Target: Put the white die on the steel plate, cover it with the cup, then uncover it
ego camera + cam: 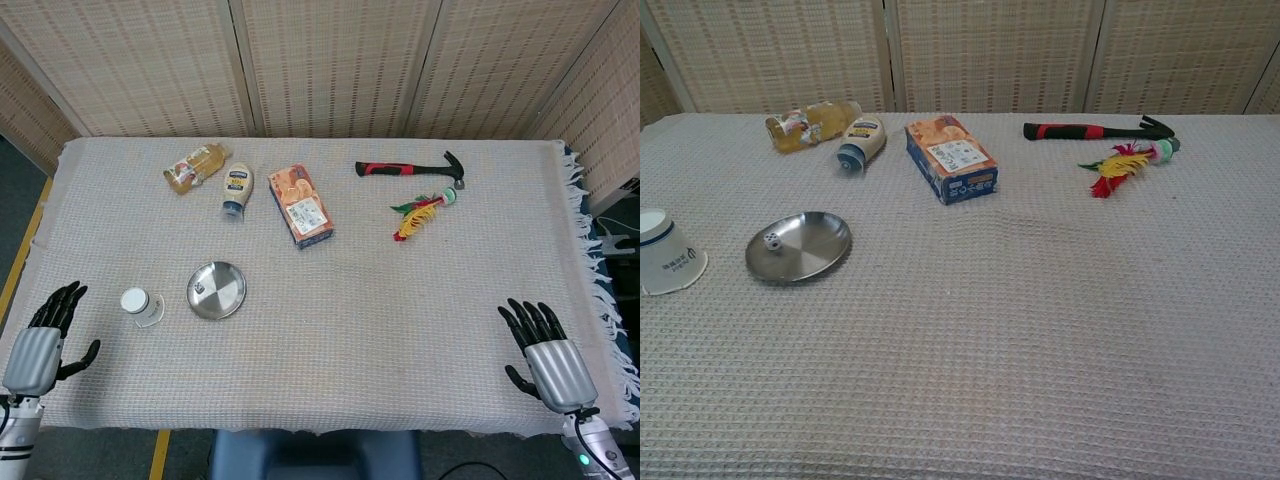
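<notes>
The white die (772, 241) lies uncovered on the steel plate (812, 252), left of the table's middle; in the head view the plate (222, 295) shows the die (199, 288) near its left rim. The white cup (139, 304) stands upside down on the cloth just left of the plate, also the cup (667, 254) at the chest view's left edge. My left hand (40, 341) is open with fingers spread at the near left corner, well clear of the cup. My right hand (547, 357) is open at the near right corner, holding nothing.
At the back lie a juice bottle (195, 166), a mayonnaise bottle (237, 188), an orange snack box (300, 205), a red-and-black hammer (412, 169) and a feathered toy (424, 213). A woven screen stands behind the table.
</notes>
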`<move>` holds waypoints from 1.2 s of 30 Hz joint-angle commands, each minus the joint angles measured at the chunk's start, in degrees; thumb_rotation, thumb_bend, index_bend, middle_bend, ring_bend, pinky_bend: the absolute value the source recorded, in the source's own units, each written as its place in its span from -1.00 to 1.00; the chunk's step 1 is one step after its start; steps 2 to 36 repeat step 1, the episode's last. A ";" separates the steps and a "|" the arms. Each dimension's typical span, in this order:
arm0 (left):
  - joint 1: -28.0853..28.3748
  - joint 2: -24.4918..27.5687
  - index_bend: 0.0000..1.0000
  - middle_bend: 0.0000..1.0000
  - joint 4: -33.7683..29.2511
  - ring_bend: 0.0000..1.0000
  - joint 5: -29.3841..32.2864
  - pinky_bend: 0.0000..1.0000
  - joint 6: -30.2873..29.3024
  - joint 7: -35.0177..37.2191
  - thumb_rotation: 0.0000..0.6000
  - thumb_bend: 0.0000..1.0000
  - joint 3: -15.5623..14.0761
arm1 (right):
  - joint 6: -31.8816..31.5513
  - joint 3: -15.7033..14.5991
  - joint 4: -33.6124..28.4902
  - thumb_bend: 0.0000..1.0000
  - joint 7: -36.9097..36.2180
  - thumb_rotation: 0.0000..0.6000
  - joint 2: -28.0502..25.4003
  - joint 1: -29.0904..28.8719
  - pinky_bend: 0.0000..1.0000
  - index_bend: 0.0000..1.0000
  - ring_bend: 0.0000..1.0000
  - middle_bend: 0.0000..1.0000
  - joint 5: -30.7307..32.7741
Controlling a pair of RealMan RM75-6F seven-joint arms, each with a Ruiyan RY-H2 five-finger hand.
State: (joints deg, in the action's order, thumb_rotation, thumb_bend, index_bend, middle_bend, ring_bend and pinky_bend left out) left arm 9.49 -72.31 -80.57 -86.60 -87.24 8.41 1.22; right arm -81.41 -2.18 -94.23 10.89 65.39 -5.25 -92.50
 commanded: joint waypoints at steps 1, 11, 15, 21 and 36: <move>-0.83 0.54 -1.00 -1.00 -0.96 -1.00 -0.96 -0.89 -1.02 -1.43 1.00 -0.32 -0.45 | -0.59 -0.18 -0.01 -0.64 -0.18 1.00 -0.05 0.24 -1.00 -1.00 -1.00 -1.00 -0.60; -0.83 0.54 -1.00 -1.00 -0.96 -1.00 -0.96 -0.89 -1.02 -1.43 1.00 -0.32 -0.45 | -0.59 -0.18 -0.01 -0.64 -0.18 1.00 -0.05 0.24 -1.00 -1.00 -1.00 -1.00 -0.60; -0.83 0.54 -1.00 -1.00 -0.96 -1.00 -0.96 -0.89 -1.02 -1.43 1.00 -0.32 -0.45 | -0.59 -0.18 -0.01 -0.64 -0.18 1.00 -0.05 0.24 -1.00 -1.00 -1.00 -1.00 -0.60; -0.83 0.54 -1.00 -1.00 -0.96 -1.00 -0.96 -0.89 -1.02 -1.43 1.00 -0.32 -0.45 | -0.59 -0.18 -0.01 -0.64 -0.18 1.00 -0.05 0.24 -1.00 -1.00 -1.00 -1.00 -0.60; -0.83 0.54 -1.00 -1.00 -0.96 -1.00 -0.96 -0.89 -1.02 -1.43 1.00 -0.32 -0.45 | -0.59 -0.18 -0.01 -0.64 -0.18 1.00 -0.05 0.24 -1.00 -1.00 -1.00 -1.00 -0.60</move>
